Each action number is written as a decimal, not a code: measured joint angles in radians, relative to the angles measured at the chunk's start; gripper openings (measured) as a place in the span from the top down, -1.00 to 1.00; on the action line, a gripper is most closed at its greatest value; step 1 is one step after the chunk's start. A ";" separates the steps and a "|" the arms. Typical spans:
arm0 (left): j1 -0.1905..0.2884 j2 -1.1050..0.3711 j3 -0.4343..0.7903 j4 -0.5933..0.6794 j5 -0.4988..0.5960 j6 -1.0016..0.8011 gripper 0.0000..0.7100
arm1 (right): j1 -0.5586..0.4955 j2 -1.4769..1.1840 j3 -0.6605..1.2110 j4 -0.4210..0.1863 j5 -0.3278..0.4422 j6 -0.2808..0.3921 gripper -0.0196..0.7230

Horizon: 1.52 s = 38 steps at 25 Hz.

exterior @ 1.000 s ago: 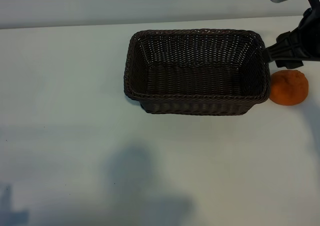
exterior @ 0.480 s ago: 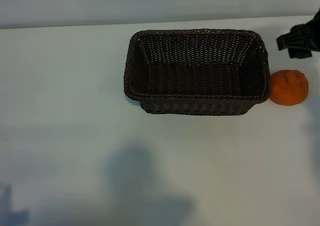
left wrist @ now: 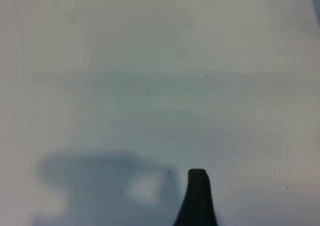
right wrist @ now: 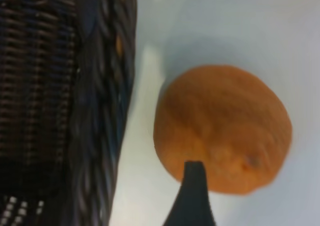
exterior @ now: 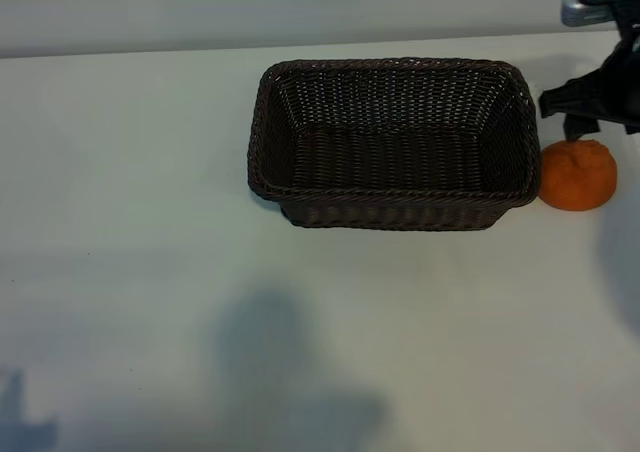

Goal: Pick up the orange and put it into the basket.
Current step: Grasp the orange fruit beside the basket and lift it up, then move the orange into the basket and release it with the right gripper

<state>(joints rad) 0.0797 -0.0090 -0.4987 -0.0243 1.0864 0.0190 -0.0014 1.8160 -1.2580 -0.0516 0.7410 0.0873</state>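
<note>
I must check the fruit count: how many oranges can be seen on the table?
1. The orange lies on the table, right beside the basket, at its short end in the exterior view. The basket holds nothing, and no other fruit shows.

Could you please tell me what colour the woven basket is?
The basket is dark brown wicker, seen best in the exterior view.

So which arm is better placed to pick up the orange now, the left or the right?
The right. Its end effector hangs open just above the orange, which lies on the table beside the basket. The right wrist view shows the orange close below. The left wrist view shows only bare table.
</note>
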 joint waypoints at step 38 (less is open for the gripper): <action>0.000 0.000 0.000 0.000 0.000 -0.001 -0.67 | -0.024 0.135 -0.116 0.038 0.192 -0.074 0.72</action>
<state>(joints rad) 0.0797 -0.0090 -0.4987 -0.0243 1.0864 0.0185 -0.0249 1.9507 -1.3737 -0.0139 0.9327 0.0135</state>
